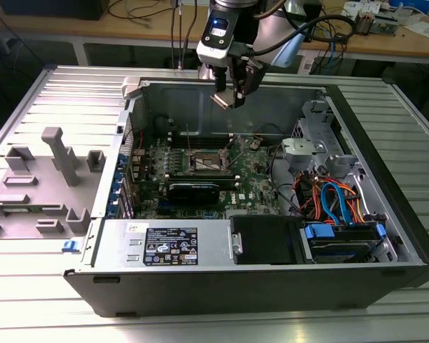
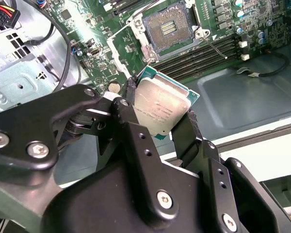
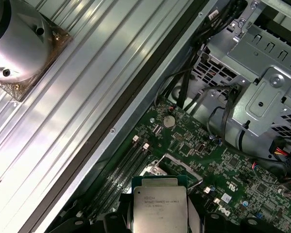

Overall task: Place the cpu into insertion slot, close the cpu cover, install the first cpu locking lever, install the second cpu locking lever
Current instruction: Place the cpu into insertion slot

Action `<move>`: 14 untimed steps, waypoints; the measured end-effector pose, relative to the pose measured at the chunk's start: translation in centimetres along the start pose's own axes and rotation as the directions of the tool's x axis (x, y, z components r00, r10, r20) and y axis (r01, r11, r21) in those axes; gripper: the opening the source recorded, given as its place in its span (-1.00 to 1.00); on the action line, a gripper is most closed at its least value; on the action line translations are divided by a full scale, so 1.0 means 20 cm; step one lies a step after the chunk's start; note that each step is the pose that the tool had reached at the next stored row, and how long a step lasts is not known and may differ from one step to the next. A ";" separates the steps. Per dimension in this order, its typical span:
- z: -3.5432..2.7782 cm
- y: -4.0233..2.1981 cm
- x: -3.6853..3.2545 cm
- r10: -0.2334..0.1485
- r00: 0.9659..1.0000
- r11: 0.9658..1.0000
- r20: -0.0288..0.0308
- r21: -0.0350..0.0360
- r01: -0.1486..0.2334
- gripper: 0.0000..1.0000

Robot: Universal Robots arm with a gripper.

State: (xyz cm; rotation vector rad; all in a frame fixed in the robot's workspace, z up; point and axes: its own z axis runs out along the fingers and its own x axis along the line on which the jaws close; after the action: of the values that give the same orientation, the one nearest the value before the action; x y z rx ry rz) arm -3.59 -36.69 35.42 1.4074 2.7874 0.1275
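My gripper (image 1: pixel 227 96) hangs above the open computer case, near its back wall, shut on the cpu (image 1: pixel 222 101). The cpu (image 2: pixel 160 109) is a flat square chip with a silver-grey top, pinched at two opposite edges by black fingers (image 2: pixel 130 92). It also appears in the first wrist view (image 3: pixel 157 211). Well below it, on the green motherboard (image 1: pixel 254 182), lies the insertion slot (image 1: pixel 204 163). The slot's dark contact field (image 2: pixel 167 30) is uncovered inside a silver border. I cannot tell the cpu cover apart from that border. A thin locking lever (image 2: pixel 212 44) sticks up beside the slot.
Black memory slots (image 2: pixel 203 56) run beside the socket. A long black card (image 1: pixel 193 190) lies in front of it. A drive cage with blue and orange cables (image 1: pixel 336 200) fills the exterior view's right. A grey fixture tray (image 1: pixel 50 171) sits left of the case.
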 end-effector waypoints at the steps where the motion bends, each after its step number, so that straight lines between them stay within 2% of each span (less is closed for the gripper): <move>1: 0.000 0.000 0.000 0.000 1.000 1.000 0.000 0.000 0.000 0.08; 7: 0.000 0.000 0.000 0.005 1.000 1.000 0.000 0.000 -0.005 0.08; 9: 0.004 0.000 0.000 0.045 0.999 0.999 0.004 -0.001 -0.045 0.08; 11: 0.010 -0.001 0.000 0.082 0.997 0.997 0.008 -0.001 -0.082 0.08; 14: 0.021 -0.005 0.002 0.112 0.994 0.994 0.010 -0.002 -0.112 0.08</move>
State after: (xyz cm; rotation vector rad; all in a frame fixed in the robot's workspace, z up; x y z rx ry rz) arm -3.68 -36.69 35.00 1.5593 2.7000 0.1241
